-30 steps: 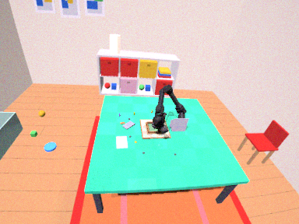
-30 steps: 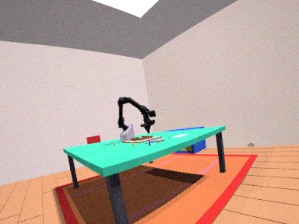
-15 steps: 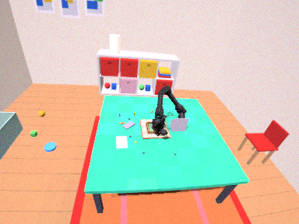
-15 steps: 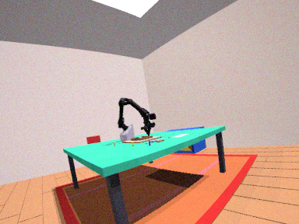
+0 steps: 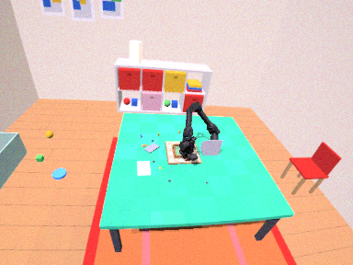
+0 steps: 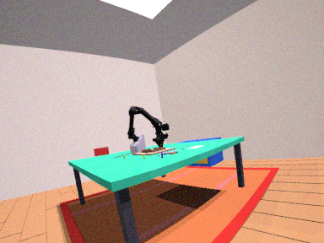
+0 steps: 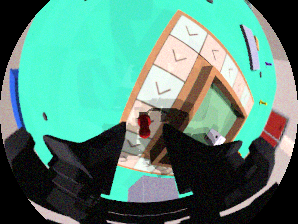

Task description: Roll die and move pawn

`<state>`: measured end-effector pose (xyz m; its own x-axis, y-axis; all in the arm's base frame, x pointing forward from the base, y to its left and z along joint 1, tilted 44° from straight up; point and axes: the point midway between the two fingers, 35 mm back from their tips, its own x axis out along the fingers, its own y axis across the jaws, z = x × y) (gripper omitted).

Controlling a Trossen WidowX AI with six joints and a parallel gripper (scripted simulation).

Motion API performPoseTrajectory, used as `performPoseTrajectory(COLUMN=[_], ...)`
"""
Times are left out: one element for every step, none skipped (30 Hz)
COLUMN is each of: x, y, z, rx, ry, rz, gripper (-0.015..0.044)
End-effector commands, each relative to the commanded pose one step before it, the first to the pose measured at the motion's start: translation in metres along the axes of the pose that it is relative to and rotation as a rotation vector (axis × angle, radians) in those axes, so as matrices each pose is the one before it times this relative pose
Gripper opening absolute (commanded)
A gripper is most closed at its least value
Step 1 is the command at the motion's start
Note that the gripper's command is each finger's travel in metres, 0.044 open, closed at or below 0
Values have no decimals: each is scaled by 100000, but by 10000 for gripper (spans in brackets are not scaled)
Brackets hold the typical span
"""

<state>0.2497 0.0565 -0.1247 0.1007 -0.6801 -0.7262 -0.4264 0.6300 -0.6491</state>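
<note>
Closest in the wrist view, the pincer (image 7: 152, 137) hangs low over the board (image 7: 174, 50), its two dark, wedge-shaped fingers parted with nothing clamped between them. In the gap stands the pawn (image 7: 143, 124), a small red peg-like piece, upright on one of the pale squares; whether the finger pads touch it cannot be told. The board is a flat square with a tan, wood-coloured rim and a ring of cream squares, each printed with a thin arrow chevron. Inside the ring lies the dice tray (image 7: 216, 111), a sunken green rectangle, and in it rests the die (image 7: 213, 137), a small pale cube near the tray's near corner. Beyond, the smooth turquoise tabletop (image 5: 221, 193) carries a flat white card (image 5: 143, 167) and a grey slab (image 5: 152, 147). Against the far wall stands a white shelf unit (image 5: 164, 63) with boxy red, yellow and pink bins.
</note>
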Motion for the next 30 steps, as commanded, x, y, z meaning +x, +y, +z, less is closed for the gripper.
performPoseTrajectory(x=[-2375,-1404,-853,-286,0,0,0,0,-159,-469,-755,-865,-816,-765,-712,-659,-604,-549,-493,-436,-380,-272,-144,610,0,0,0,0,0,0], y=[118,18,0,-2,0,0,0,0,-109,-326,-547,-669,-684,-701,-717,-735,-752,-769,-786,-802,-817,-691,-421,2061,0,0,0,0,0,0], z=[291,-31,-56,-25,0,0,0,0,-117,-356,-610,-756,-775,-791,-803,-813,-818,-821,-820,-816,-809,-663,-392,2134,0,0,0,0,0,0], rx=[88,-266,-150,-48,0,0,0,0,501,1502,2502,3012,3011,3012,3012,3013,3013,3015,3015,3018,3019,2510,1507,-7133,0,0,0,0,0,0], ry=[-525,147,105,37,0,0,0,0,4,12,25,36,43,48,53,56,59,61,62,62,61,49,29,-1098,0,0,0,0,0,0], rz=[223,-138,-122,-47,0,0,0,0,7,19,26,23,14,4,-6,-16,-27,-38,-48,-59,-69,-66,-43,416,0,0,0,0,0,0], gripper=[315,341,368,394,420,440,440,440,440,440,440,440,440,440,440,440,440,440,440,440,440,440,440,440,440,440,440,440,440,440])
